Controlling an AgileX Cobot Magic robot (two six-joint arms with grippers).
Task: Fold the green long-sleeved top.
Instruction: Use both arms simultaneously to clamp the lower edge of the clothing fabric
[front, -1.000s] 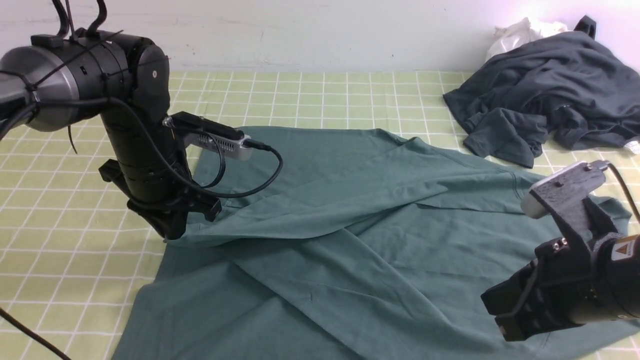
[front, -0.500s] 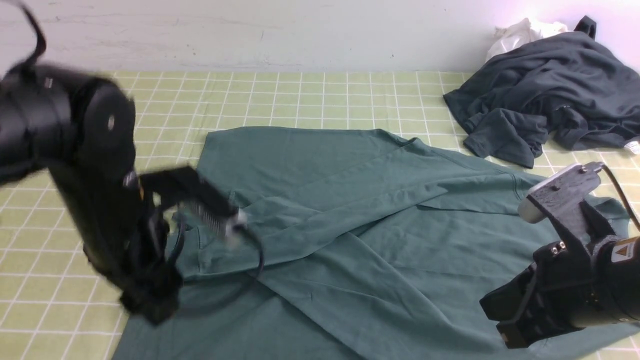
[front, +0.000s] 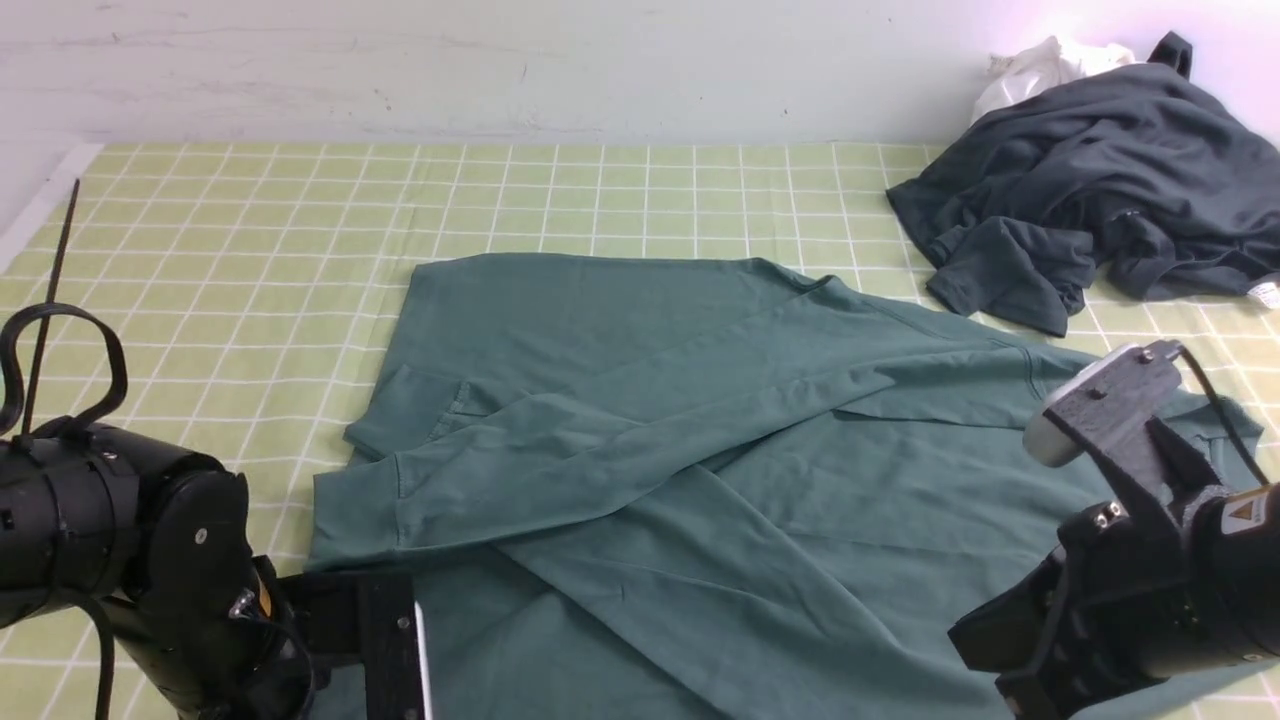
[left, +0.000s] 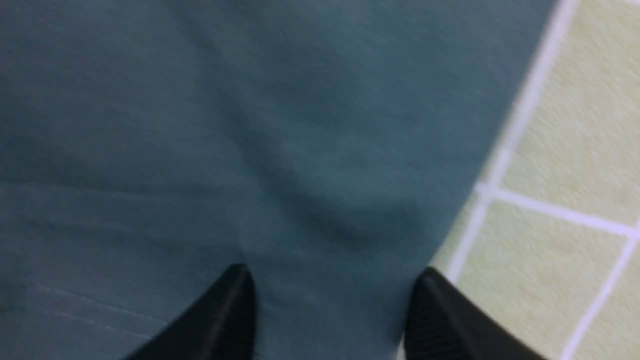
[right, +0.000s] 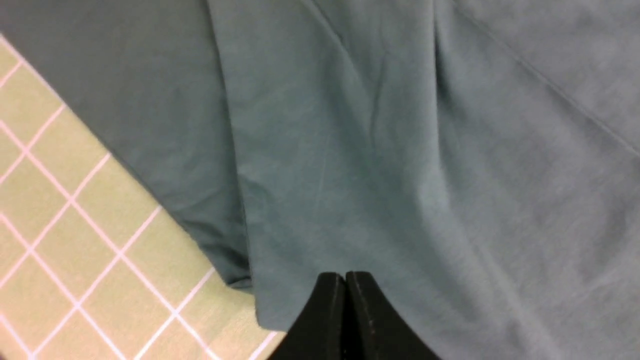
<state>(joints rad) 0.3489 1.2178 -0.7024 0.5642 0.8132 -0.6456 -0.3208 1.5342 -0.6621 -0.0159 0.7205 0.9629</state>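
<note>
Top (front: 700, 450), green, long-sleeved, lies spread mid-tabletop (front: 250, 230), one sleeve laid across its body. Left gripper (left: 332, 305) hangs over the fabric's near left edge, jaws apart, holding nothing. Right gripper (right: 345, 287) hangs over the near right edge, jaws pressed together. Dark garment pile (front: 1090, 170) sits far right.

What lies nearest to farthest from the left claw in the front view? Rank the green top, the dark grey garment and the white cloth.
1. The green top: spread across the middle, its near left edge right under the left claw.
2. The dark grey garment: heaped at the far right.
3. The white cloth: behind that heap, farthest back on the right.
</note>
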